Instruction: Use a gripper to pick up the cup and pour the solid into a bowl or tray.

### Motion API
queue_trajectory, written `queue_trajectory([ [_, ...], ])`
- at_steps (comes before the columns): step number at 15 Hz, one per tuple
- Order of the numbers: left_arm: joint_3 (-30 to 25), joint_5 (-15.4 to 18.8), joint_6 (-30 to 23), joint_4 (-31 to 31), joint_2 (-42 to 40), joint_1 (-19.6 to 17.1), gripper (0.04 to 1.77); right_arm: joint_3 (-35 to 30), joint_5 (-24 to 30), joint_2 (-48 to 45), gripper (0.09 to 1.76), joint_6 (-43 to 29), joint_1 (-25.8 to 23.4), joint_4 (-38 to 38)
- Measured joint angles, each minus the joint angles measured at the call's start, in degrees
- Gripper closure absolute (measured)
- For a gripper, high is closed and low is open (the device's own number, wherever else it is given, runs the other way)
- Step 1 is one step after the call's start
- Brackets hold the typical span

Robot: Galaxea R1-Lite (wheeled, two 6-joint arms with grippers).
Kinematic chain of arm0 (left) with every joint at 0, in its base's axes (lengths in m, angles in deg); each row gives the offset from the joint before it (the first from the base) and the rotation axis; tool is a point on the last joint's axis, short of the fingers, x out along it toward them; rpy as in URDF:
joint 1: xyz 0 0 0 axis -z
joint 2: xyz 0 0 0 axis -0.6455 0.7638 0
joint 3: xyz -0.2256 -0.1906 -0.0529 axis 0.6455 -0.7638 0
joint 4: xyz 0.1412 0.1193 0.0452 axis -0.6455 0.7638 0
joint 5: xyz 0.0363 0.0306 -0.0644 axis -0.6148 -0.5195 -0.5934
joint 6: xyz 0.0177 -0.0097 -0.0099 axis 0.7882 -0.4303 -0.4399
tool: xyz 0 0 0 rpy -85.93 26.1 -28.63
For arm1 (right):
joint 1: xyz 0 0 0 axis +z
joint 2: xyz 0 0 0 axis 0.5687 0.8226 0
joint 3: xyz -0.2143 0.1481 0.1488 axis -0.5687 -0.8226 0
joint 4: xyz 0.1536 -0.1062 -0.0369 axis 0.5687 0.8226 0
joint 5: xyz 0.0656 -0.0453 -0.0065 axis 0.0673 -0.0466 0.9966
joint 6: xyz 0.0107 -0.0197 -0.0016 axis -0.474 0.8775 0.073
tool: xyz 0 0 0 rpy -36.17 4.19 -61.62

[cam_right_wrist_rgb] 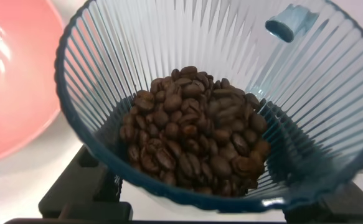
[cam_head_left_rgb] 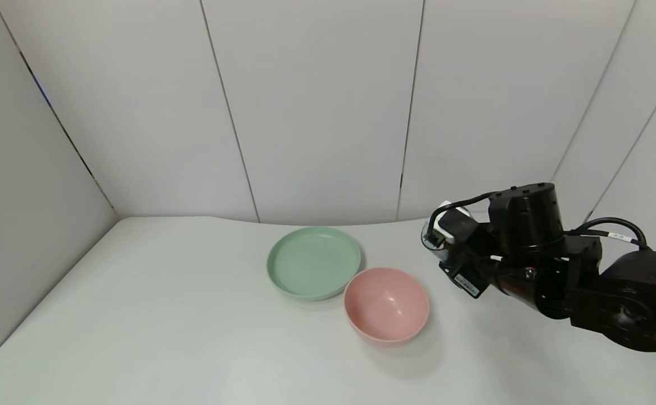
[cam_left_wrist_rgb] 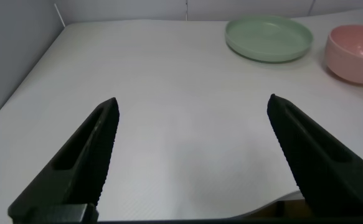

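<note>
My right gripper [cam_head_left_rgb: 443, 247] is shut on the ribbed blue-grey cup [cam_head_left_rgb: 430, 238] and holds it above the table, just right of the pink bowl [cam_head_left_rgb: 387, 304]. In the right wrist view the cup [cam_right_wrist_rgb: 330, 93] fills the picture. A heap of dark brown beans [cam_right_wrist_rgb: 197, 134] lies inside it. The gripper [cam_right_wrist_rgb: 212, 208] has black fingers [cam_right_wrist_rgb: 75, 190] against the cup's sides. The pink bowl [cam_right_wrist_rgb: 13, 81] shows beside the cup and is empty. My left gripper [cam_left_wrist_rgb: 193, 99] is open and empty over the table's left part, out of the head view.
A flat pale green plate [cam_head_left_rgb: 313, 261] sits close to the bowl on its far left side; it also shows in the left wrist view [cam_left_wrist_rgb: 268, 37] with the bowl [cam_left_wrist_rgb: 355, 53]. White wall panels stand behind the white table [cam_head_left_rgb: 136, 315].
</note>
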Motion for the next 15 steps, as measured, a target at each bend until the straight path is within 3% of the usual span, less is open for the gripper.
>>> queue_trajectory([
  [7, 0.0, 0.0, 0.0, 0.0, 0.0, 0.0, 0.09, 0.6, -5.0, 0.2, 0.49, 3.4, 2.9, 6.8],
  [15, 0.0, 0.0, 0.0, 0.0, 0.0, 0.0, 0.09, 2.5, -6.6, 2.0, 0.49, 11.7, 3.5, 7.1],
])
